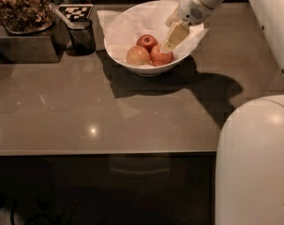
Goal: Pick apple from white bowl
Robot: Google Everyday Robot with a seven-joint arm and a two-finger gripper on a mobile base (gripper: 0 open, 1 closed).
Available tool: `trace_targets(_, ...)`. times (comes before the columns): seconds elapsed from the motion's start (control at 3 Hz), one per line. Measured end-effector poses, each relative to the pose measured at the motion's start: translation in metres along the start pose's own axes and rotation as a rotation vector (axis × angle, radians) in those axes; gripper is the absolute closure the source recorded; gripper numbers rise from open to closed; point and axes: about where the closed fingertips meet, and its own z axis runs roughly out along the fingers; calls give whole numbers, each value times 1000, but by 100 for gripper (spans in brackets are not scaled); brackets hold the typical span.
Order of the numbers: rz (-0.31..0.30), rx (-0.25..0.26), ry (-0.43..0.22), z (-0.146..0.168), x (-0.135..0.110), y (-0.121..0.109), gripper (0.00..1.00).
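Observation:
The white bowl point(145, 70) stands on the brown counter at the back middle, lined with crumpled white paper point(132, 22). Three apples lie in it: the orange-red apple point(159, 56) at the front right, a smaller dark red apple point(147, 41) behind it, and a pale yellow-pink apple point(137, 55) at the front left. My gripper point(173, 37) reaches down into the bowl from the upper right. Its cream tip is just over the upper right side of the orange-red apple. I cannot tell whether it touches the apple.
A black cup point(82, 36) with a utensil stands left of the bowl. A checkered tag point(75, 11) lies behind the cup. A jar of brown snacks point(20, 7) sits on a metal box point(24, 48) at the far left. My white body point(254, 163) fills the lower right. The counter's front edge point(104, 151) runs across the middle.

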Motion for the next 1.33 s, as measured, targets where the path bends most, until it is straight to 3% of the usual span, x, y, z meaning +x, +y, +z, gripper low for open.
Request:
trace_targets(0.67,89,-19,-48,4,14,5,27)
trace_targets(1.33,113,-36,-86,19,10,5,28)
